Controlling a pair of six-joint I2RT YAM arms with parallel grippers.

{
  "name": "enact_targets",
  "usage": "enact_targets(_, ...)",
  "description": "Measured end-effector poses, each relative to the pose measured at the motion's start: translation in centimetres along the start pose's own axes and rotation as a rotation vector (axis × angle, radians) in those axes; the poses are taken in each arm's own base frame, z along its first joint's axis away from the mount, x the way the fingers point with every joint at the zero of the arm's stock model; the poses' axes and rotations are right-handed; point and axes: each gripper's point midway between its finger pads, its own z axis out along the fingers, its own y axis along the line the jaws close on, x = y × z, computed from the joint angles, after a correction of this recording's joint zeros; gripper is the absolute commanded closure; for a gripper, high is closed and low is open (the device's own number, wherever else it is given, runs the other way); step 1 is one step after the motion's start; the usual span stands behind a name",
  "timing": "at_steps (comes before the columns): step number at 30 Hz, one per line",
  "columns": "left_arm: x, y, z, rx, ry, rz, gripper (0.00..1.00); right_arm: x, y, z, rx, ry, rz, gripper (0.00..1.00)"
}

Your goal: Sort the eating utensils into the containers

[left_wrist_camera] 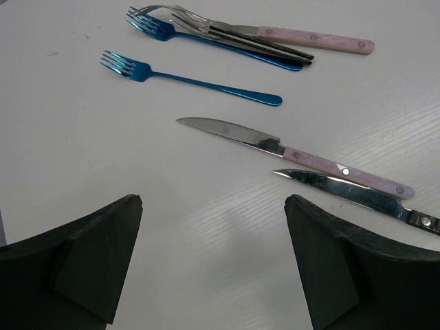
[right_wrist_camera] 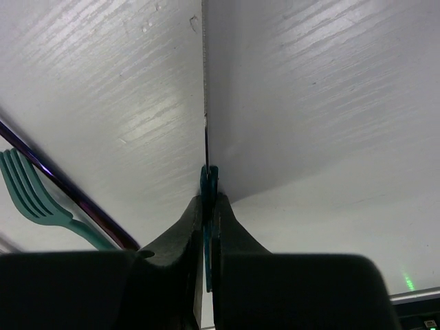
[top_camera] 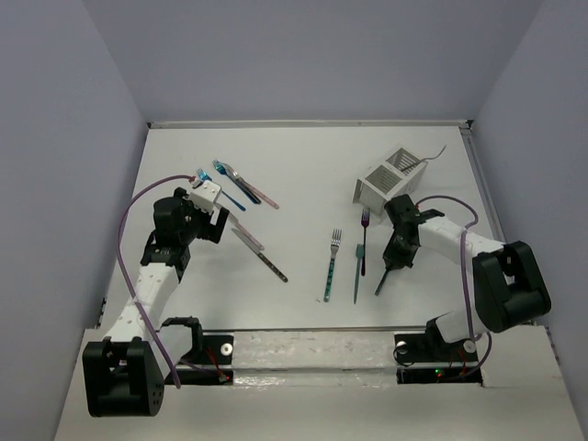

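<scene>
Teal-handled utensil (right_wrist_camera: 209,175): R pincer (right_wrist_camera: 207,203) is clamping it tight, edge-on, prob. for carrying to caddy (top_camera: 372,193); L pincer (left_wrist_camera: 213,206) is hovering wide open, empty.

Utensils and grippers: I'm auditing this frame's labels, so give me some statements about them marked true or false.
1. The right gripper is shut on a slim utensil seen edge-on. True.
2. The left gripper holds the blue fork. False: it is open and empty; the fork lies on the table beyond it.
3. A pink-handled knife and a dark-handled knife lie side by side. True.
4. The white caddy sits beside the left gripper. False: it sits on the right side, beyond the right gripper.
</scene>
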Motion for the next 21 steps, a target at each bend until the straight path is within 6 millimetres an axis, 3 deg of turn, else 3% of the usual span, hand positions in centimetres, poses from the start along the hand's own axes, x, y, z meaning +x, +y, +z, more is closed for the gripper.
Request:
enact_targets(4, 0.0, 0.0, 0.0, -0.001, 0.0, 0.0, 0.01, -0.8, -0.7, -0.7, 0.015, -0.061, 0.013, 1.0)
enact_targets(8, 0.0, 0.1, 0.0, -0.003, 0.0, 0.0, 0.01, -3.2, -1.8, -3.9, 0.024, -0.218, 0.052, 1.0)
enact_targets(11, 0.0, 0.1, 0.0, -0.004, 0.0, 0.0, 0.01, -7.4, -1.9, -9.9, -0.037, -0.446, 0.099, 1.0)
enact_targets(14, 0.0, 0.1, 0.0, -0.007, 0.002, 0.0, 0.01, -12.9, -0.8, -19.7, -0.193, -0.775, 0.108, 1.0)
enact_targets(16, 0.0, 0.2, 0.0, -0.011, 0.002, 0.0, 0.01, -15.5, -0.1, -25.3, -0.274, -0.942, 0.106, 1.0)
enact_targets(19, -0.1, 0.3, 0.0, -0.018, -0.001, 0.002, 0.01, -18.7, 1.3, -31.6, -0.354, -1.149, 0.06, 1.0)
enact_targets(21, 0.0, 0.4, 0.0, -0.02, 0.001, 0.001, 0.01, -21.1, 3.4, -34.8, -0.389, -1.286, -0.021, 1.0)
